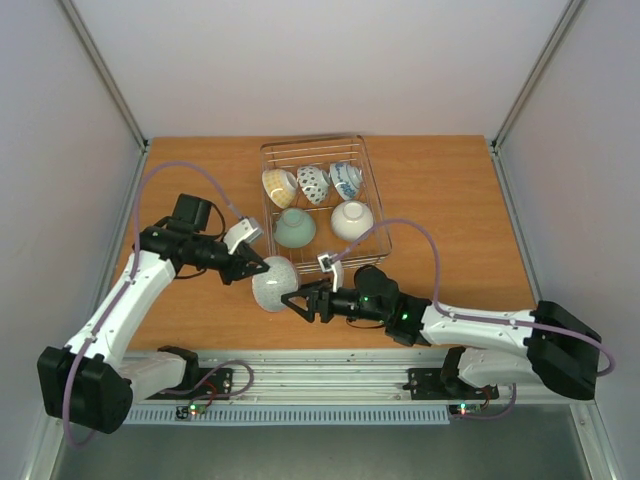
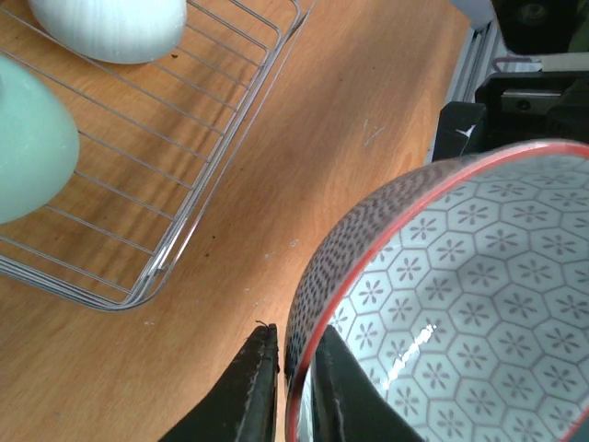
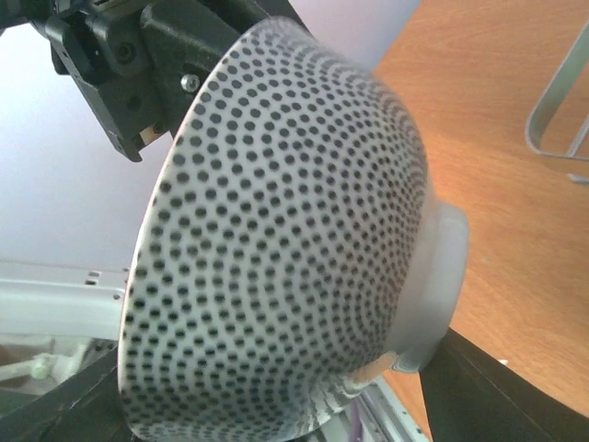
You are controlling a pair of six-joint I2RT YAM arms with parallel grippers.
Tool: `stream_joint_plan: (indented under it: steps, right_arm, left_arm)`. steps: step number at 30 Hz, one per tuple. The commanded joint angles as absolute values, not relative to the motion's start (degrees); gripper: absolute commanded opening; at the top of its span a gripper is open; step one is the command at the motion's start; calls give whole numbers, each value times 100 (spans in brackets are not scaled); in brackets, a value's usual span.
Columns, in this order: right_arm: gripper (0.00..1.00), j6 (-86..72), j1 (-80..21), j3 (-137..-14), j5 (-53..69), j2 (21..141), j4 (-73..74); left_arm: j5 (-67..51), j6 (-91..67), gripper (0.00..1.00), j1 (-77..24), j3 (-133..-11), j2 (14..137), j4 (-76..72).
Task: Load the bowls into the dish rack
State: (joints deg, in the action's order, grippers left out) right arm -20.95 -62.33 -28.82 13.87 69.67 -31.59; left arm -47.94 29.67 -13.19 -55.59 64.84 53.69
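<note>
A white bowl with dark dots [image 1: 272,285], hexagon-patterned inside with a red rim, hangs on its side just off the dish rack's [image 1: 375,200] near left corner. My left gripper [image 1: 262,267] is shut on its rim, one finger inside and one outside [image 2: 294,345]. My right gripper [image 1: 293,303] spans the same bowl [image 3: 285,239] from rim to foot ring, with a finger touching each end [image 3: 276,405]. In the rack lie a cream bowl [image 1: 279,186], a dark-patterned bowl [image 1: 313,184], a blue-and-white bowl [image 1: 346,180], a pale green bowl [image 1: 295,228] and a white bowl [image 1: 351,220].
The rack's near corner wire [image 2: 184,239] lies close behind the held bowl [image 2: 460,295]. The pale green bowl [image 2: 28,138] and the white bowl [image 2: 110,28] fill the rack's near row. Bare wooden table [image 1: 450,220] lies right of the rack.
</note>
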Motion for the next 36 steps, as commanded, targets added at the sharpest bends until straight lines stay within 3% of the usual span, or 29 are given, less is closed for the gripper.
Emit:
stream_joint_plan:
  steps: [1,4,5,7,12,21,36]
  right_arm:
    - [1,-1077,-6286,-3485,856,6330,-1879]
    - [1,-509,-6284,-4078,77,6056,-378]
    - [1,-343,-6278,-4295,-304,6034,155]
    - [1,-45,-6259,-4752,-855,6107,940]
    - [1,584,-6148,-6023,-2152,6771,2594]
    - [1,880,-5793,-8169,-3002,8850,4678]
    - [2,1361,-5643,-9908,-3772,10865,5860]
  left_arm:
    - [-4942,2685,25,-1327,-5617,6357,5147]
    - [-4700,2552,69,-1321,-5579,6322,5001]
    - [-4625,2510,80,-1325,-5567,6312,4952]
    - [-4486,2393,87,-1327,-5534,6302,4855]
    - [-4117,2246,92,-1327,-5478,6284,4645]
    - [-3770,2112,92,-1327,-5432,6242,4499]
    - [-3764,2131,91,-1336,-5405,6281,4477]
